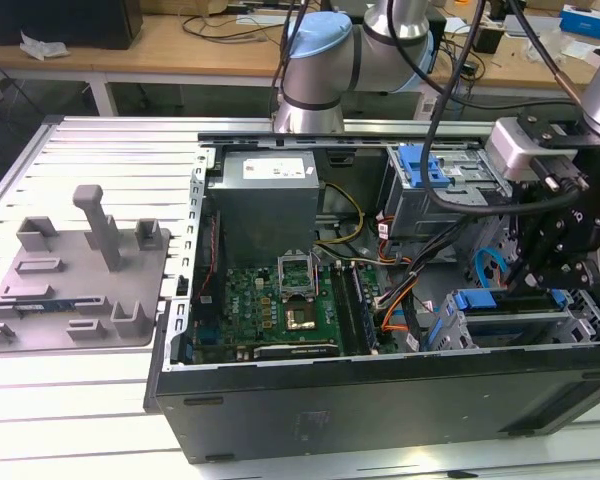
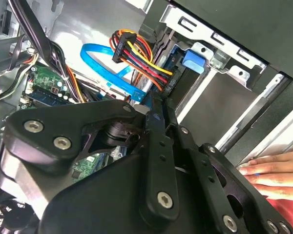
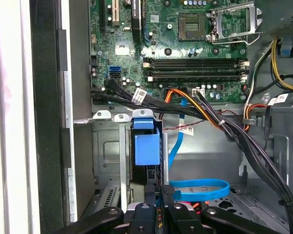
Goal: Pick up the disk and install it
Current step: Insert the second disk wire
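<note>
Fingers (image 3: 167, 191) closed on blue-bracketed disk (image 3: 146, 146), in drive bay (image 3: 107, 151)

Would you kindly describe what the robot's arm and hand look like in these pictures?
In the exterior view, the arm is built of silver-grey tubes with a pale blue cap on one joint, and black cables trail along it. Near the wrist sits a light grey block. The hand is matte black, made of flat linkage bars; in the second wrist view these bars carry round silver screw heads.

Arm bent over from rear, wrist pointing down; gripper (image 1: 552, 268) lowered (fingers nearly together, tips hidden).
</note>
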Controlling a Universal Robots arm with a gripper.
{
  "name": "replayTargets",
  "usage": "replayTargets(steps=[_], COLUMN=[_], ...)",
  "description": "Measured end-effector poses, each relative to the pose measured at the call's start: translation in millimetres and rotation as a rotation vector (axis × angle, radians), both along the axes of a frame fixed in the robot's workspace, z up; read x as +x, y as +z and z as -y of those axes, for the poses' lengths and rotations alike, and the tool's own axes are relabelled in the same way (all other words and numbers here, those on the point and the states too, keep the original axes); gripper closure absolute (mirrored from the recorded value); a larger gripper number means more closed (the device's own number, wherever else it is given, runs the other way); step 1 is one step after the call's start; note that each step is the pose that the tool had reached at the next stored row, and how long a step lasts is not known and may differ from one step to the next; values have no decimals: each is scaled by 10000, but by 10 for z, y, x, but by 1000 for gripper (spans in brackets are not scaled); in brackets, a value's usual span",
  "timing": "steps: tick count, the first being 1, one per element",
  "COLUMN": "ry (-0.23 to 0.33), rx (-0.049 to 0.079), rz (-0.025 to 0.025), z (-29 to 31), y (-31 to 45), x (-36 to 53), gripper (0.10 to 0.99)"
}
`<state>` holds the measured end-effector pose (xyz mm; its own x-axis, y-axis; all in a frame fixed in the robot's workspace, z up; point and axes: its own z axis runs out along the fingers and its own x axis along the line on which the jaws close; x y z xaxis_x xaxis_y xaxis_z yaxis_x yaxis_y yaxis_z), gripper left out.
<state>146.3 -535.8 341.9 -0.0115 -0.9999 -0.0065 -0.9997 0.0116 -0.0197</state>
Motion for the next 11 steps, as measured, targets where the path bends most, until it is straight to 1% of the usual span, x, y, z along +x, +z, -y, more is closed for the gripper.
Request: replayTargets(steps=[4, 5, 7, 8, 9, 10, 11], ry=[-1, -1, 0, -1, 0, 0, 0], rx=[-11, -12, 7, 15, -16, -64, -88], rz=[-5, -6, -6, -7, -6, -6, -6], z=[1, 0, -3, -6, -11, -18, -25], y=[-40, -64, -64, -37, 9, 82, 126], x=[-1, 0, 0, 0, 0, 0, 0], gripper=[925, 925, 925, 918, 859, 859, 788])
